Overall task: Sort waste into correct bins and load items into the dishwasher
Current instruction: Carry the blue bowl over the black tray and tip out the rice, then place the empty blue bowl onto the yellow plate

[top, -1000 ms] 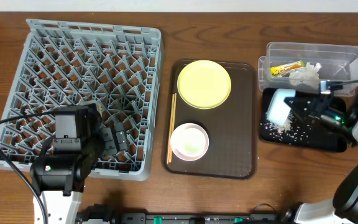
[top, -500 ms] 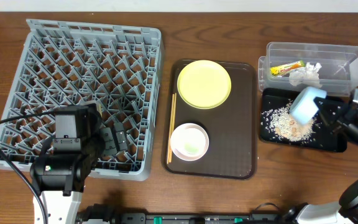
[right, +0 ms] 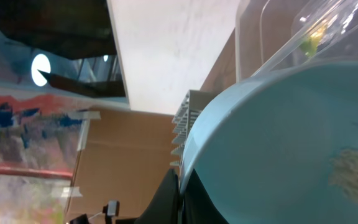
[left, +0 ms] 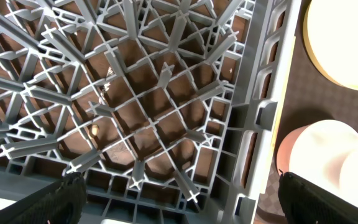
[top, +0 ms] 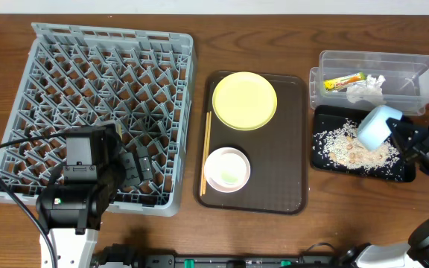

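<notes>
Right gripper (top: 395,136) grips tilted light blue bowl (top: 373,126) over black tray (top: 325,162).
Dish rack (top: 110,74) lies far to its left.

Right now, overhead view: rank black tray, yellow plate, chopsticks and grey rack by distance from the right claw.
1. black tray: directly beneath the right claw, which holds the light blue bowl.
2. yellow plate: centre, on the brown serving tray.
3. chopsticks: along that tray's left edge.
4. grey rack: far left.
</notes>
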